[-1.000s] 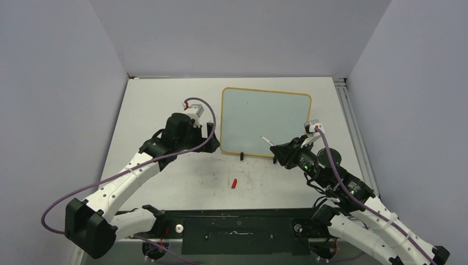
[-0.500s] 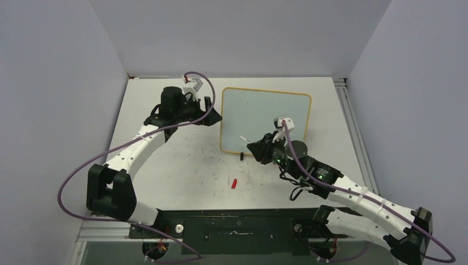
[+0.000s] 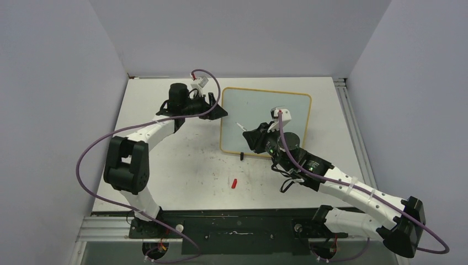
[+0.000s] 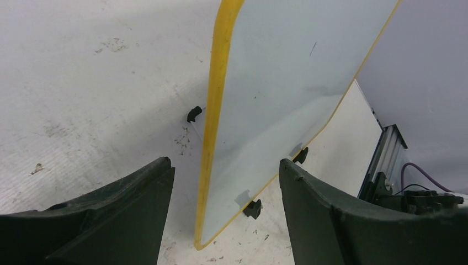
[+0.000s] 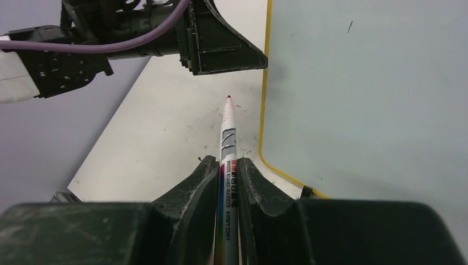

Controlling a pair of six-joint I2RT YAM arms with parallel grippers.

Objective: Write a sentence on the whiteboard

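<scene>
Whiteboard (image 3: 255, 105) — a small rounded-corner board with a pale bluish surface and a thin yellow frame — sits at upper centre of the overhead view on the scuffed white table (image 3: 165, 160), with no red lettering on it. The left gripper (image 4: 225, 164) is spread wide, its black fingers either side of the board's left frame edge without pinching it. The right gripper (image 5: 227, 165) is clamped on a red-tipped white marker (image 5: 228, 138), the nib near that same edge and not visibly touching. Writing has not begun. Next, I judge, the left jaws should steady the frame while the nib lowers onto the upper-left surface.
</scene>
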